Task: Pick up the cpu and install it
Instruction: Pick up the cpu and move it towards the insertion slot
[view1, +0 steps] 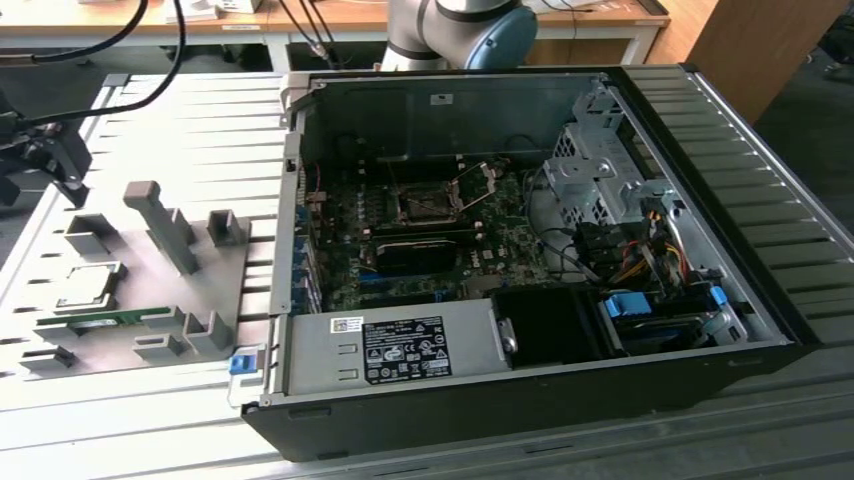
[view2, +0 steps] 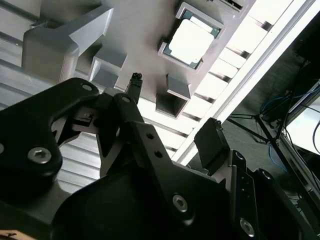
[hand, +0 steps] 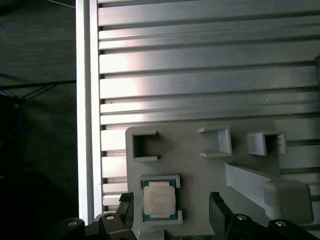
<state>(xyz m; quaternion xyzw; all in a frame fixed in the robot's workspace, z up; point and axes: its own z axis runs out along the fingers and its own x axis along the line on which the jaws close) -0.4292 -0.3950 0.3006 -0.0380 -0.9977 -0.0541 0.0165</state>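
cpu (hand: 159, 201) lies flat in a square pocket of the grey fixture plate (hand: 200, 172), on the slatted table (hand: 200, 75). gripper (hand: 171, 202) hangs above it, fingers spread wide, holding nothing; in the first wrist view the pocket sits between them. green memory stick (view1: 100, 320) rests in a neighbouring slot. open computer case (view1: 534, 410) holds the motherboard, socket (view1: 430, 203) frame tilted up.

The work surface is a table (view1: 200, 130) of ribbed aluminium profiles, with slats running across the exterior view. Behind it stands a wooden desk (view1: 334, 18) on a white frame. A wooden panel (view1: 747, 50) rises at the exterior view's right. The floor (hand: 35, 50) is dark. Light reflects brightly off the slats (hand: 120, 65) in the first wrist view.
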